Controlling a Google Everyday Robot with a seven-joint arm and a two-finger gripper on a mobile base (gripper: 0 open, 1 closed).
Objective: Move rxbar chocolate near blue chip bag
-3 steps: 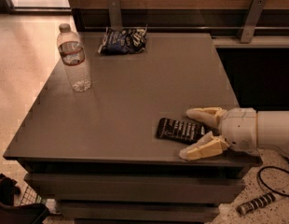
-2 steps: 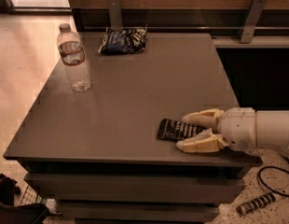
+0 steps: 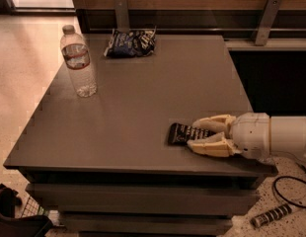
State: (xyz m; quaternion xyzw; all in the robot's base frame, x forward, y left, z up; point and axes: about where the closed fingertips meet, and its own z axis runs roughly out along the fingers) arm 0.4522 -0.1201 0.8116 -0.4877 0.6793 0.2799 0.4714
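Note:
The rxbar chocolate [image 3: 181, 133], a flat dark bar with white lettering, lies on the grey table [image 3: 143, 98] near its front right edge. My gripper [image 3: 195, 133] reaches in from the right, its two cream fingers closed on the bar's right end, one behind and one in front. The bar's right part is hidden between the fingers. The blue chip bag [image 3: 130, 43], dark blue with white print, lies at the table's far edge, left of centre, well away from the bar.
A clear plastic water bottle [image 3: 78, 61] stands upright near the table's left edge. Two metal brackets [image 3: 121, 13] rise behind the table against a wooden wall. A cable and a coiled part [image 3: 272, 215] lie on the floor at the lower right.
The gripper's fingers have closed in from a wide spread onto the right end of the rxbar chocolate. The bar, bottle and chip bag have stayed in place.

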